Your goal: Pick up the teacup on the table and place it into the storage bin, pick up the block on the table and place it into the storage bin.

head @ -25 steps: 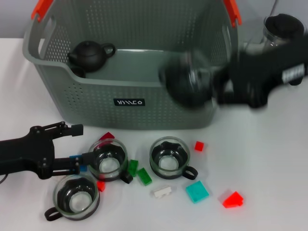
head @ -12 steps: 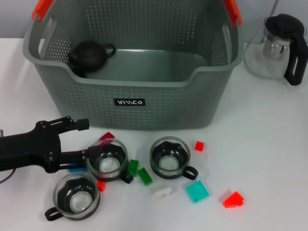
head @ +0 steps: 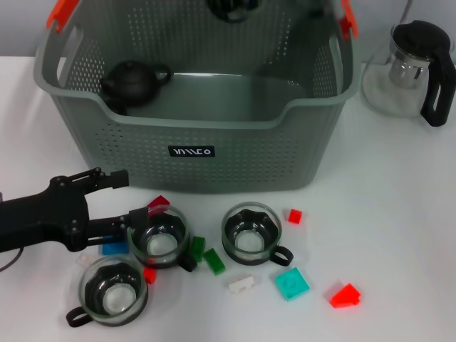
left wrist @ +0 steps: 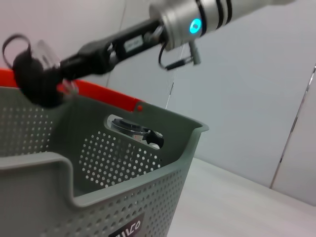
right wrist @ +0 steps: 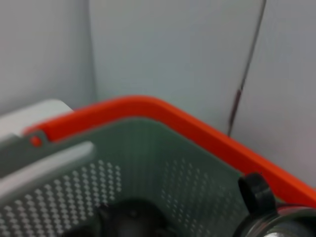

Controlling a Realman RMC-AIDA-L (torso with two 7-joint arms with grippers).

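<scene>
The grey storage bin stands at the table's back, a black teapot inside it at the left. My right gripper hangs over the bin's far wall, blurred; the left wrist view shows that gripper shut on a glass teacup above the orange rim. Three more teacups sit in front of the bin among small blocks, such as a teal one and a red one. My left gripper is open, well above the table, its lower finger beside the left-middle cup.
A glass teapot with a black handle stands right of the bin. Green, white, blue and red blocks lie close around the cups. The table's right front is bare white but for a red block.
The right arm has swung from the bin's front right corner across to its far side, carrying the cup. The left gripper has edged closer to the left-middle cup.
</scene>
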